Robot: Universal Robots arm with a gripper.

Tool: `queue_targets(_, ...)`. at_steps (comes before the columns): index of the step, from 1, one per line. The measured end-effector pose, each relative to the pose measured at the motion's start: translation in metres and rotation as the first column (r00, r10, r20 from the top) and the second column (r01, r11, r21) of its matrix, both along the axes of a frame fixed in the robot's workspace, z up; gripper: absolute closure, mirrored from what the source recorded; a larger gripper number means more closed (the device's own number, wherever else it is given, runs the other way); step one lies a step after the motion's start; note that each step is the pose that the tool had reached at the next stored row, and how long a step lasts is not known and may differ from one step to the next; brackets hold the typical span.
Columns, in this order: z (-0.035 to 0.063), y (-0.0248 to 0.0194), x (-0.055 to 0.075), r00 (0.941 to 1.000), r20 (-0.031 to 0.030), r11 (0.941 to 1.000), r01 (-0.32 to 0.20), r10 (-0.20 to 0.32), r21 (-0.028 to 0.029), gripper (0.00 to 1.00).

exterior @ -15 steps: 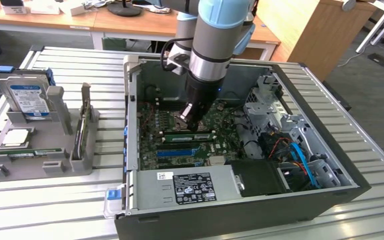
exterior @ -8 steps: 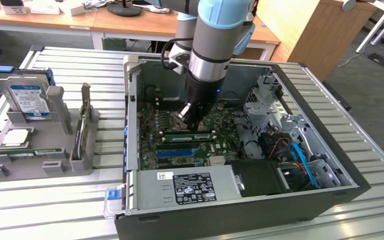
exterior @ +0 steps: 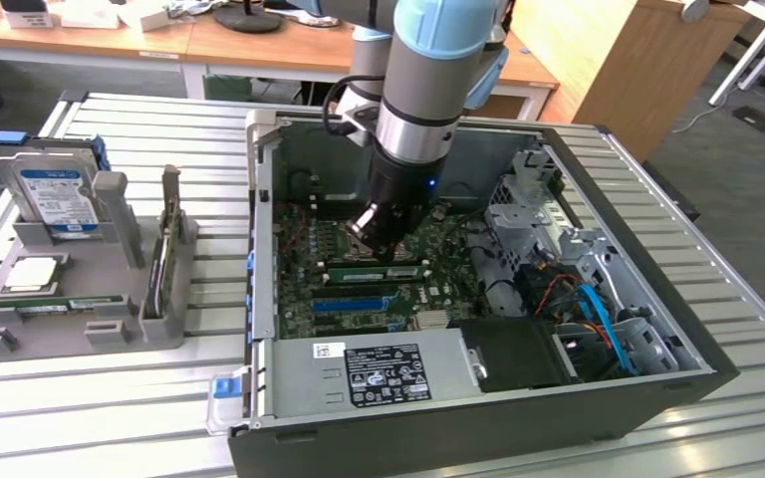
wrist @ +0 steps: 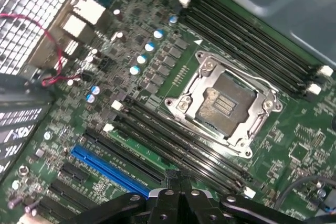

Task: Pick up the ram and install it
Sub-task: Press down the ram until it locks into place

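Note:
My gripper (exterior: pixel 385 249) reaches down into the open computer case (exterior: pixel 648 329), its tip just over the motherboard's memory slots (wrist: pixel 173 142). In the wrist view the fingertips (wrist: pixel 172 178) are pressed together over the slot nearest the blue connector, with nothing visible between them. Right under the tip in the exterior view a narrow green strip with dark chips (exterior: pixel 376 269) runs along the slots; I cannot tell whether it is a seated ram. One ram (exterior: pixel 71 303) lies flat on the grey holder (exterior: pixel 156 324) at the exterior view's left. A thin board (exterior: pixel 163 254) stands on edge beside it.
The holder also carries a hard drive (exterior: pixel 51 189) with a blue-white label and a square silver processor (exterior: pixel 33 274). Inside the case are the open processor socket (wrist: pixel 226 103), a blue slot (wrist: pixel 113 169), the power supply (exterior: pixel 370 373) and orange and blue cables (exterior: pixel 596 299).

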State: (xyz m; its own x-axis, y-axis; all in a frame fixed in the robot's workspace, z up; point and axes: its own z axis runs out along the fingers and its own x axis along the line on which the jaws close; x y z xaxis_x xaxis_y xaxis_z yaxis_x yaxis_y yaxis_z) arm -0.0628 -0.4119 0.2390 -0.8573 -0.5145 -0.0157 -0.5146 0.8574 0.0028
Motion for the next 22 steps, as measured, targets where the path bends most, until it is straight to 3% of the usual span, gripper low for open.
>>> queue_targets(6, -0.0007, 0.0001, 0.0, 0.997, 0.0, 0.997, 0.078, -0.078, 0.0, 0.89)
queue_targets(12, -0.0012, 0.0, 0.0, 0.987, -0.0001, 0.987, 0.16, -0.16, -0.0001, 0.89)
queue_targets(17, -0.0014, 0.0, 0.0, 0.9725, 0.0, 0.9725, 0.233, -0.233, 0.0, 0.89)
queue_targets(22, -0.0017, 0.0001, 0.0, 0.9508, -0.0001, 0.9508, 0.31, -0.31, 0.0, 0.89)
